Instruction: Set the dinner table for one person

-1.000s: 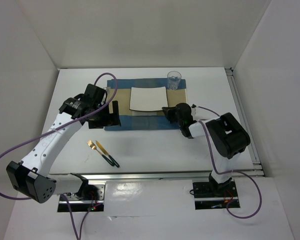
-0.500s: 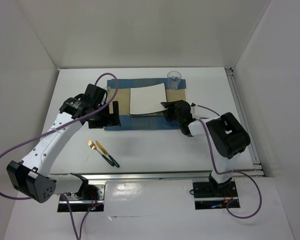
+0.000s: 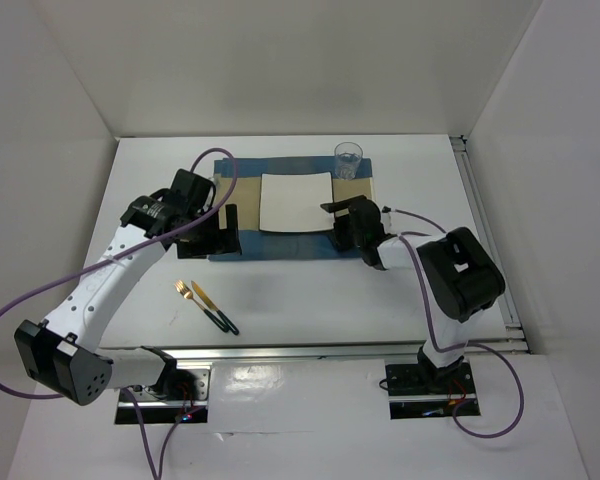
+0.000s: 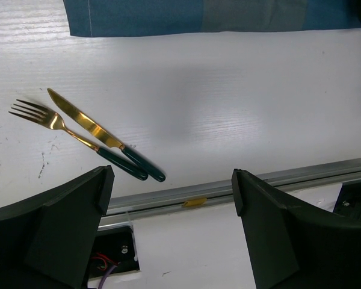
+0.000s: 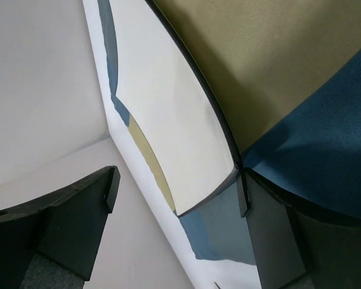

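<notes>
Starting at your near edge, a ribbed metal rail runs along the table. The table is a flat, matte white slab that fills the floor of the booth and carries everything else.

On bare table left of centre you have a fork and a knife. They lie side by side on a slant, with shiny gold heads and dark green handles that point toward the rail.

Just beyond them your left gripper hangs over the near left corner of the mat. Its dark matte fingers are spread wide with nothing between them.

The mat is a rectangular cloth, blue with a tan band. A square white plate with a thin dark rim lies flat on it.

Your right gripper sits at the plate's near right corner with its jaws well apart, gripping nothing. In the wrist view that corner lies right at one finger's inner face, and the other finger stands clear of the plate. You cannot tell whether the finger touches the plate.

At the mat's far right corner a clear glass stands upright. Its contents are too small to make out.

From above, the left gripper hides the mat's left end and the right gripper covers the plate's corner. Both wrist views cut the fingers off at the bottom edge.
</notes>
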